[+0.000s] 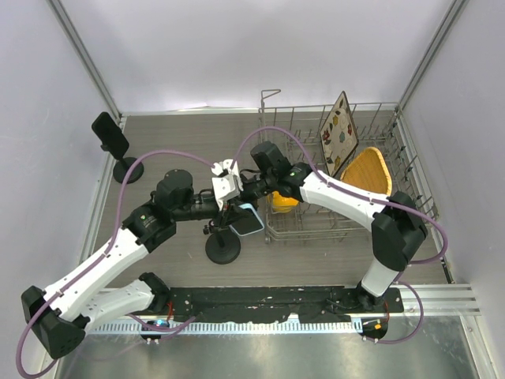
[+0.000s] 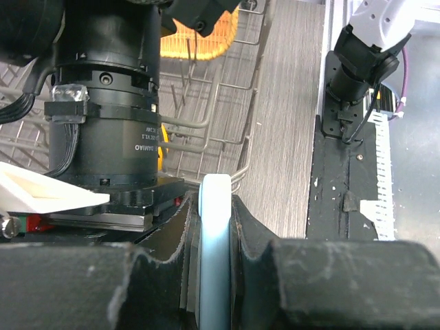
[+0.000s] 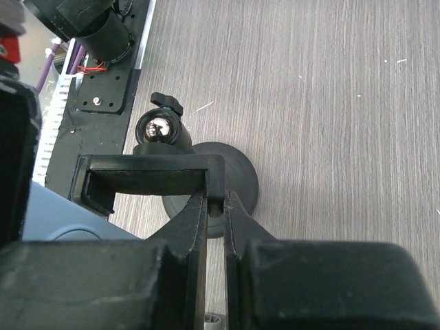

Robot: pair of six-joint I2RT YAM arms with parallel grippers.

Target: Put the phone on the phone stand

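Note:
The phone [image 1: 250,220] is light blue. My left gripper [image 1: 234,212] is shut on it and holds it above the table, next to the drying rack's front left corner. In the left wrist view the phone [image 2: 214,234] stands edge-on, pinched between my two fingers [image 2: 251,234]. The black phone stand [image 1: 223,246] sits on its round base just below the phone. In the right wrist view my right gripper [image 3: 223,203] is shut on a corner of the stand's cradle [image 3: 148,173], above the ball joint [image 3: 157,128] and base [image 3: 237,180]. The phone's blue face [image 3: 62,221] shows at lower left.
A wire drying rack [image 1: 331,170] fills the right side, holding a patterned plate [image 1: 340,136], an orange basket [image 1: 367,172] and a yellow item [image 1: 282,200]. A second black phone stand [image 1: 111,136] stands at the back left. The black arm base rail [image 1: 268,300] runs along the near edge.

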